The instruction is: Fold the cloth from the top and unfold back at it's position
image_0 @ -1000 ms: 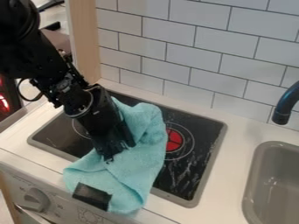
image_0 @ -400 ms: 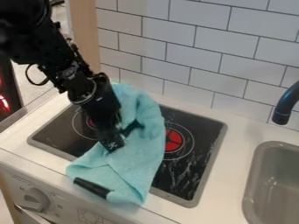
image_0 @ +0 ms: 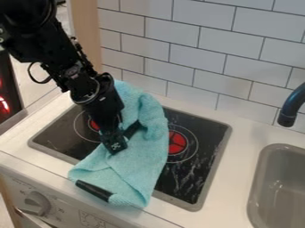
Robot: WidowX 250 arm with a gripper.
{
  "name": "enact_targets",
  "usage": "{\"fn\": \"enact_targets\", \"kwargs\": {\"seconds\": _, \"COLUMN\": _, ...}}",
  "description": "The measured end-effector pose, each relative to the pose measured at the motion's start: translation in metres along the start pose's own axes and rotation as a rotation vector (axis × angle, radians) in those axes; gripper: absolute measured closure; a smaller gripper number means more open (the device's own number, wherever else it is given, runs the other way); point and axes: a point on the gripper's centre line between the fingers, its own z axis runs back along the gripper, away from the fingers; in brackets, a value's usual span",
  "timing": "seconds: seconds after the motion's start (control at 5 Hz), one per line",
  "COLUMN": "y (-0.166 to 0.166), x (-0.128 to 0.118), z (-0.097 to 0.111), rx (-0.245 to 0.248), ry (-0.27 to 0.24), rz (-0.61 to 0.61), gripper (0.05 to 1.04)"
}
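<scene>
Black two-finger gripper (image_0: 123,137) hanging down at the cloth, between seven and eight o'clock from mid-view, and open! Fingers spread apart, turquoise showing between the tips. Pressing down or just skimming? Can't tell from here. Up at half past ten, black robot arm (image_0: 53,40) slanting down to the gripper.

And now the turquoise terry cloth (image_0: 142,151), draped lengthwise over the black glass hob with grey rim (image_0: 211,162). Far end up past the back rim, just short of twelve o'clock, near the white tiled wall (image_0: 196,44). Near end down at half past six, over the front edge of the white counter (image_0: 238,133). Bunched into a thick ridge along the upper right side, flatter lower down, with creases toward seven o'clock. Right there at seven, on the cloth's near edge, a narrow black patch (image_0: 94,190).

Round the dial: one red-centred burner (image_0: 178,142) at five o'clock, just beside the cloth; another red-centred burner (image_0: 94,125) at half past eight, partly behind the gripper. Dark curved tap (image_0: 290,109) at three, grey sink basin (image_0: 257,191) at four, pale round knob (image_0: 37,203) at half past seven, light wooden panel (image_0: 85,31) at eleven.
</scene>
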Motion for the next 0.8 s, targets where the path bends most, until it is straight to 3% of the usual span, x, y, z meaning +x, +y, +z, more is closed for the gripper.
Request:
{"fn": "enact_targets", "kwargs": {"seconds": 0.2, "y": -0.003, "x": 0.003, "z": 0.004, "rx": -0.043, "ry": 0.004, "rz": 0.006, "gripper": 0.085}}
{"fn": "enact_targets", "kwargs": {"seconds": 0.4, "y": 0.000, "x": 0.022, "z": 0.035, "rx": -0.018, "ry": -0.056, "rz": -0.005, "gripper": 0.085}}
{"fn": "enact_targets", "kwargs": {"seconds": 0.6, "y": -0.009, "x": 0.035, "z": 0.057, "rx": -0.046, "ry": -0.113, "rz": -0.022, "gripper": 0.085}}
{"fn": "enact_targets", "kwargs": {"seconds": 0.8, "y": -0.010, "x": 0.043, "z": 0.075, "rx": -0.042, "ry": -0.160, "rz": -0.027, "gripper": 0.085}}
